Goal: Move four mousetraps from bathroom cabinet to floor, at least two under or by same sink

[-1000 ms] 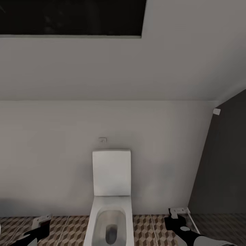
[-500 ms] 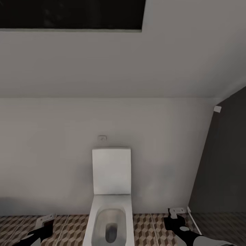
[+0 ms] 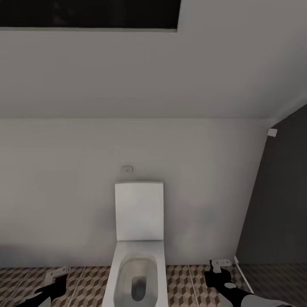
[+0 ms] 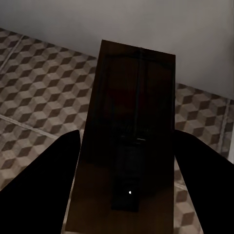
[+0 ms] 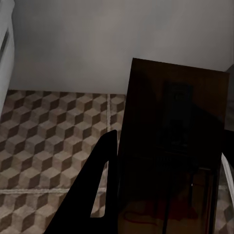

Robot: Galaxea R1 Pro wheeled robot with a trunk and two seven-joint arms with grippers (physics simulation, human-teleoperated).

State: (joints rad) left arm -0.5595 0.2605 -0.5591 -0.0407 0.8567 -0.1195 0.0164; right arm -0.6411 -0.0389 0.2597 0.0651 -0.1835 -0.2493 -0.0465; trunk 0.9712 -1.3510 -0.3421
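1. The left gripper [image 4: 124, 161] has its two dark fingers [image 4: 44, 180] clamped on either long side of a flat, rectangular brown wooden mousetrap [image 4: 131, 122] with thin wire across it, held above the tiled floor.
2. The right gripper [image 5: 165, 195] is likewise closed on a second flat brown wooden mousetrap [image 5: 175, 141], one dark finger [image 5: 95, 190] pressed to its edge; a faint red mark shows near the fingers' end of the board.
3. Two mousetraps counted, one per gripper.
4. In the head view the left gripper [image 3: 55, 277] sits at 7 o'clock and the right gripper [image 3: 219, 268] at 5 o'clock, each low over the bathroom floor of cube-patterned brown, beige and white tiles [image 3: 183, 285].
5. Between them at 6 o'clock stands one white boxy toilet [image 3: 138, 238], its cistern against the pale back wall [image 3: 64, 192].
6. Bare tile lies on both sides of the toilet.
7. A dark grey wall [image 3: 277, 204] closes the room at 3 to 4 o'clock, near the right gripper.
8. One small wall plate [image 3: 126, 169] sits just above the cistern.
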